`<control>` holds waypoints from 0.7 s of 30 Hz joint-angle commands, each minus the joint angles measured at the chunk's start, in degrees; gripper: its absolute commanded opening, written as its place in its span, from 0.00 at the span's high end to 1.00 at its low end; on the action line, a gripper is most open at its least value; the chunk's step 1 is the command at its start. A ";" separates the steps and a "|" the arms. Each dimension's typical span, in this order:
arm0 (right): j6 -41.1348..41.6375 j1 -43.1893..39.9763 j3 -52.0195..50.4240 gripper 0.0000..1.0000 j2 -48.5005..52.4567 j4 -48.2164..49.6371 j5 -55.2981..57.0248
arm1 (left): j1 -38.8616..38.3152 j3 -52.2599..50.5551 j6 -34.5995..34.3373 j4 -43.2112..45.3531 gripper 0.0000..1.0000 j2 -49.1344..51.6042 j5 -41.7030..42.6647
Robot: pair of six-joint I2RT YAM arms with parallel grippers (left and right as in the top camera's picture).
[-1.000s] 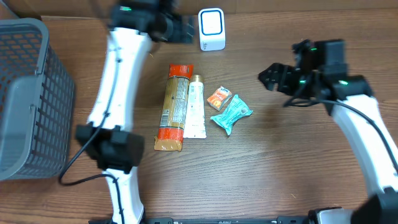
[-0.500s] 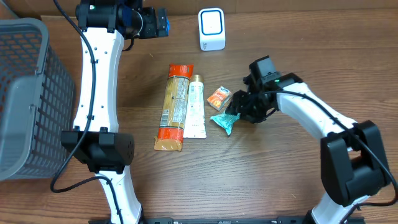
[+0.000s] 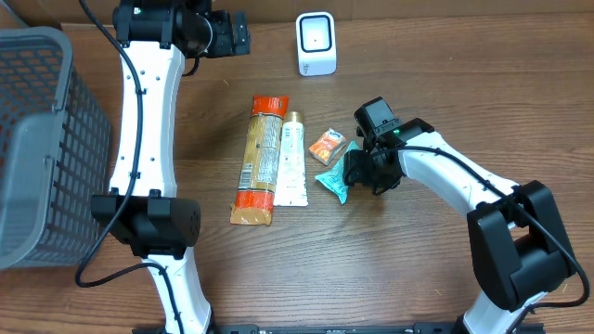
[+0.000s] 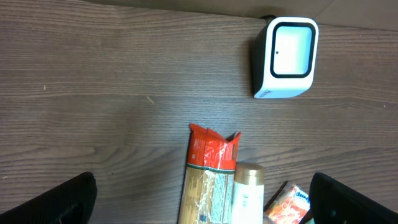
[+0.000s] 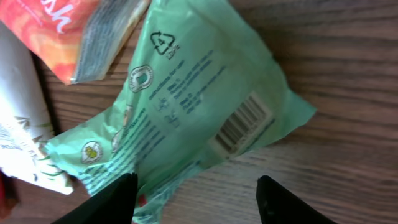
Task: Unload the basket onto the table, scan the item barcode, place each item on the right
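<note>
The item, a mint-green packet (image 3: 334,180), lies on the table right of the white tube. Its printed back faces up, with the barcode (image 5: 242,123) near one edge. My right gripper (image 3: 358,171) hovers low over the packet's right side, open. In the right wrist view the packet (image 5: 186,99) fills the frame; one fingertip (image 5: 118,196) overlaps its lower edge and the other stands over bare wood. The white scanner (image 3: 316,44) stands at the back centre. My left gripper (image 3: 243,33) hangs open, high at the back left, with the scanner (image 4: 286,56) ahead of it.
A long pasta packet (image 3: 260,160), a white tube (image 3: 291,160) and a small orange packet (image 3: 327,146) lie in a row left of the green one. A grey basket (image 3: 37,148) fills the left edge of the table.
My right arm has swung in from the right and come down over the green packet. The left arm has shifted left at the back and its gripper stays open.
</note>
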 commanded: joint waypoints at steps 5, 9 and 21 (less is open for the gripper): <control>-3.19 -0.63 -0.68 0.29 -0.13 2.60 3.69 | -0.04 0.22 -0.37 -0.04 0.00 0.07 -0.76; -8.79 -2.60 -0.68 0.23 -0.13 1.16 8.02 | -0.04 0.22 2.10 -0.11 0.00 0.07 -0.81; -13.97 -13.64 3.65 0.19 -0.15 -0.85 0.59 | -0.04 0.22 3.54 0.24 0.00 0.07 -0.94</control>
